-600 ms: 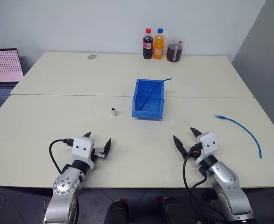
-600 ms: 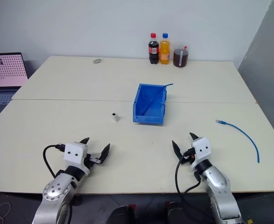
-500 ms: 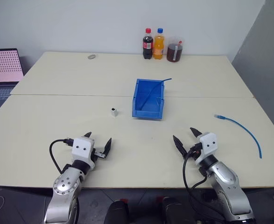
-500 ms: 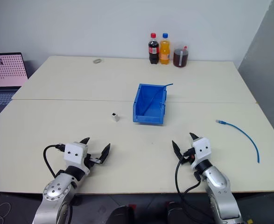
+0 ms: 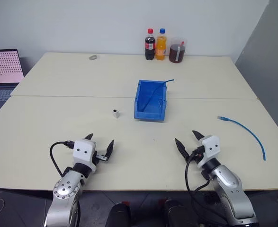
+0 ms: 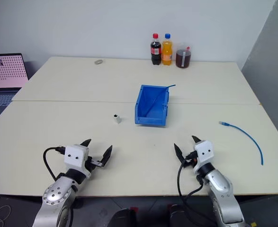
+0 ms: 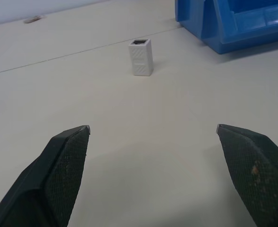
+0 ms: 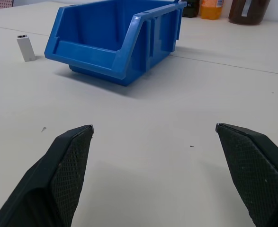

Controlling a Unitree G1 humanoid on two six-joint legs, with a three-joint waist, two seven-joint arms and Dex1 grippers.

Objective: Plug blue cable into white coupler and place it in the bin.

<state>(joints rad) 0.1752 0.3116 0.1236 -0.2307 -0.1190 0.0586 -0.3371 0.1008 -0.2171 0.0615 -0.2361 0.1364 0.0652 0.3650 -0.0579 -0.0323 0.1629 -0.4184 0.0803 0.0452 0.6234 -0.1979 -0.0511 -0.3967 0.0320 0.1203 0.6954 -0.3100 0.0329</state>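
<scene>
The light-blue cable (image 5: 245,130) lies curved on the table at the right, its clear plug (image 5: 220,117) pointing toward the middle. The white coupler (image 5: 115,113) stands upright left of the blue bin (image 5: 150,115), socket facing up. A darker thin blue cable (image 5: 157,90) runs through the bin and over its back corner. My left gripper (image 5: 100,140) hovers open near the front edge, with the coupler (image 7: 141,56) straight ahead of it. My right gripper (image 5: 185,136) is open too, facing the bin's (image 8: 115,52) sloped front, well left of the cable. Both are empty.
Two soda bottles (image 5: 149,44) and a jar of dark liquid (image 5: 177,51) stand at the table's far edge. A small grey object (image 5: 93,57) lies at the back left. A laptop (image 5: 1,71) sits beyond the left edge.
</scene>
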